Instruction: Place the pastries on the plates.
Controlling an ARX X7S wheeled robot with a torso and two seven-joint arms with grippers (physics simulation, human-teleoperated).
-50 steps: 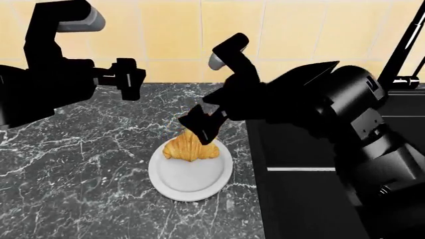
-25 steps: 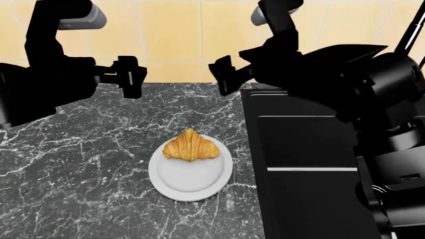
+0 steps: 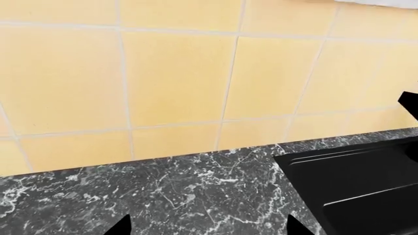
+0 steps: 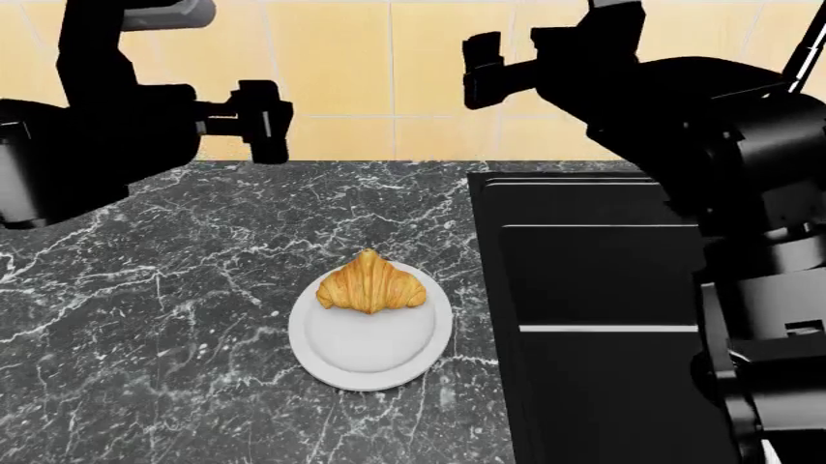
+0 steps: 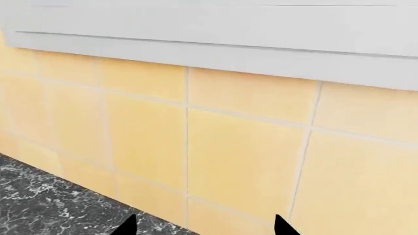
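Croissant (image 4: pixel 371 282) delivered to white plate (image 4: pixel 374 353) on marble counter (image 4: pixel 155 319); right end effector (image 4: pixel 483 70), released a second ago, now raised by tiled wall, open and empty; donut unseen, still pending.

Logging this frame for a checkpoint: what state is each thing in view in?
Golden-brown ridged croissant: resting on the plate's far part, released.
Plain white round plate: flat on the dark marble counter, holding the croissant.
Left end effector: raised, open, empty.
Right end effector: raised before the tiled wall, open, empty.
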